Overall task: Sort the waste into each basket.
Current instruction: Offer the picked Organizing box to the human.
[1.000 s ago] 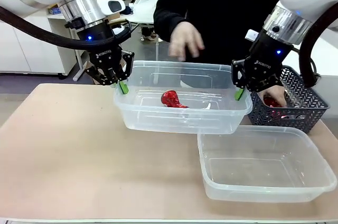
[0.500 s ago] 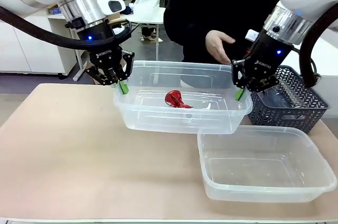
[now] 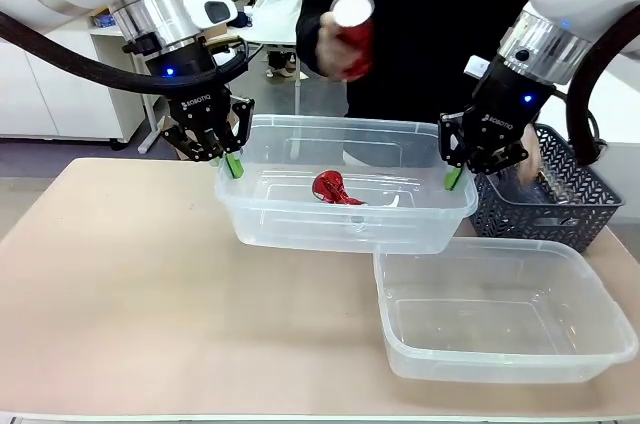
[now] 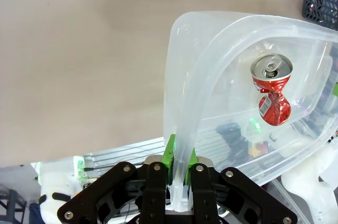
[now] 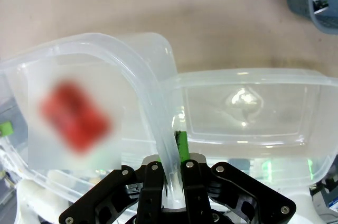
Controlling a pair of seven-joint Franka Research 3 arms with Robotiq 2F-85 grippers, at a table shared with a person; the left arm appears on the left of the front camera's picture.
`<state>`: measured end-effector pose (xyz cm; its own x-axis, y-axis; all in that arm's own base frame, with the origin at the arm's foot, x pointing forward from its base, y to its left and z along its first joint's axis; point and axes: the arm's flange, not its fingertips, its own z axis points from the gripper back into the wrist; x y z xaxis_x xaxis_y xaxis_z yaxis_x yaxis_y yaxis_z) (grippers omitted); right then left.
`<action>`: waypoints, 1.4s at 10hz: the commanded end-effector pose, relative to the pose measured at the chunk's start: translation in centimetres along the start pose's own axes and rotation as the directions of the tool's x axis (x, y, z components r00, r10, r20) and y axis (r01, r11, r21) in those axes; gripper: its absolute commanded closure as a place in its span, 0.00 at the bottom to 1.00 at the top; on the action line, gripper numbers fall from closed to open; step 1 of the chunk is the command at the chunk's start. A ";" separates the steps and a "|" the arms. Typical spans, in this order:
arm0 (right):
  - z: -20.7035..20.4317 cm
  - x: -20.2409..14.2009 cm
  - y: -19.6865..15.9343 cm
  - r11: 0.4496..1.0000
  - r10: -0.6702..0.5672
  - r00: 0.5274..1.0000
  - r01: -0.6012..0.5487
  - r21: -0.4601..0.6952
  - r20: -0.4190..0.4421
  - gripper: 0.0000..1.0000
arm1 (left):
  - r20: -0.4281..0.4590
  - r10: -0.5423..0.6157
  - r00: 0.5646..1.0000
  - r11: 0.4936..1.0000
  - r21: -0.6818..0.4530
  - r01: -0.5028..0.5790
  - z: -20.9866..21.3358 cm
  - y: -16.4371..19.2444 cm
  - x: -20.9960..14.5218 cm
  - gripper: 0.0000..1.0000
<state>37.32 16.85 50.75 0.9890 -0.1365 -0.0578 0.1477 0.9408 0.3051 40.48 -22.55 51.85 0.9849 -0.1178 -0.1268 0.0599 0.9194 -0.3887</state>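
hand (image 3: 328, 44) now up w/ can (image 3: 352, 22) over tub (image 3: 290, 224) | prob. next drop | L claw (image 3: 232, 166), R claw (image 3: 453, 177) clenched on tub rim

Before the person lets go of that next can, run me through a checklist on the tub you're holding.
1. The left gripper has its fingers shut on the rim of the held tub: ok.
2. The right gripper has its fingers shut on the opposite rim: ok.
3. The held tub looks roughly level in the front view: ok.
4. The crushed can lies inside the tub: ok.
5. The person's hand holds a red can up high; directly over the tub: cannot tell.
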 end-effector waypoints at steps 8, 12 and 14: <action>0.2 0.1 -0.5 1.000 -0.011 1.000 0.011 -0.006 0.009 0.95 | 0.003 -0.010 1.000 1.000 -0.013 0.010 0.6 0.0 0.0 0.93; 0.2 0.1 -0.5 1.000 -0.011 1.000 0.011 -0.006 0.009 0.95 | 0.003 -0.010 1.000 1.000 -0.013 0.010 0.6 0.0 0.0 0.93; 0.2 0.1 -0.5 1.000 -0.011 1.000 0.011 -0.006 0.009 0.95 | 0.003 -0.010 1.000 1.000 -0.013 0.010 0.6 0.0 0.0 0.93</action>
<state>37.32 16.85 50.75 0.9890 -0.1365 -0.0578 0.1477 0.9408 0.3051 40.48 -22.55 51.85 0.9849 -0.1178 -0.1268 0.0600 0.9194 -0.3886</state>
